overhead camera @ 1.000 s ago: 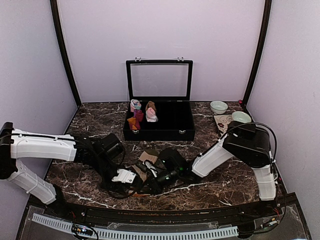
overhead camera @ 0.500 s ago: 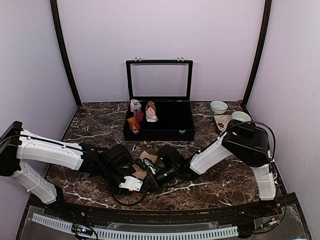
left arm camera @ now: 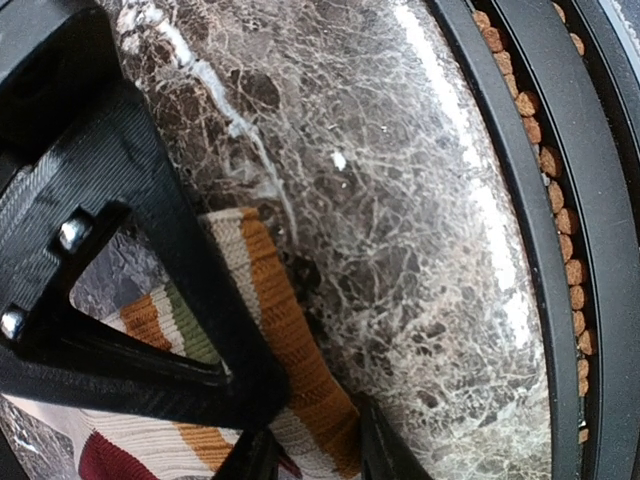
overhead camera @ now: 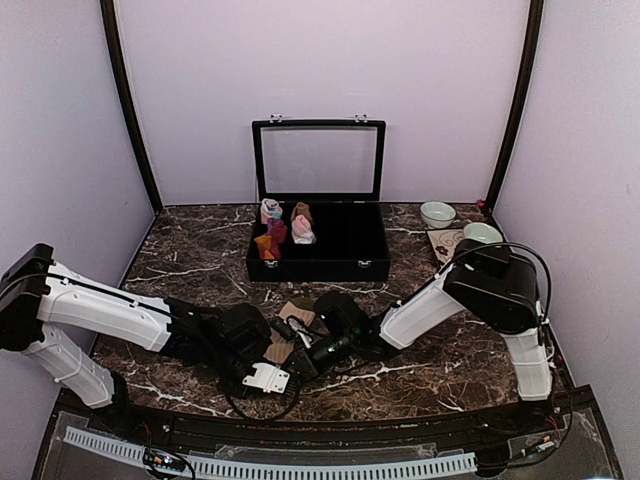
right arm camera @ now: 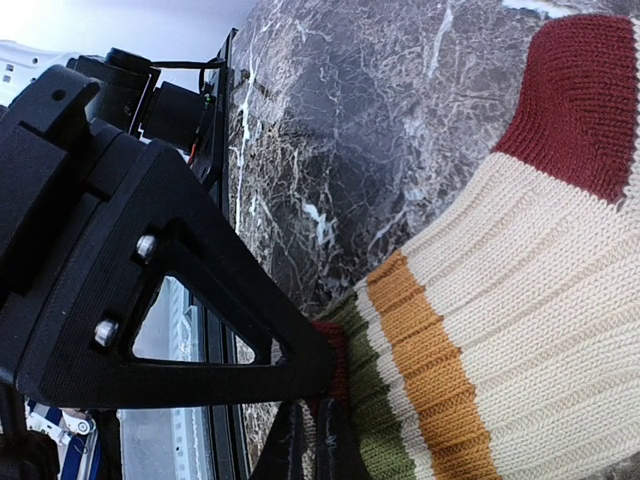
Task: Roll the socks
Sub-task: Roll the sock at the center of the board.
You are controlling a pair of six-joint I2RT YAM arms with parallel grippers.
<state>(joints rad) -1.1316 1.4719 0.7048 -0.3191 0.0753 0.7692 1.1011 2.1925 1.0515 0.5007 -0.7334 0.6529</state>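
Note:
The striped sock [overhead camera: 290,316] lies at the table's front centre, between the two grippers. In the left wrist view its cream, orange and green cuff [left arm camera: 290,330] runs down between the fingertips of my left gripper [left arm camera: 315,455], which press it from both sides. In the right wrist view the sock [right arm camera: 520,300] shows cream ribbing with red, orange and olive bands. My right gripper [right arm camera: 322,440] is shut on its dark red and olive edge. From above, the left gripper [overhead camera: 276,352] and right gripper [overhead camera: 305,350] almost meet over the sock. No pink sock shows on the table.
An open black case [overhead camera: 330,262] with a raised glass lid stands behind the sock, with several small rolled bundles [overhead camera: 277,230] in its left part. Two pale bowls [overhead camera: 437,213] sit at the back right. The table's black front rail [left arm camera: 560,250] runs close to the left gripper.
My left arm has swung right and toward the near edge, closing in on the sock's cuff. My right gripper has shifted slightly left, still shut on the sock.

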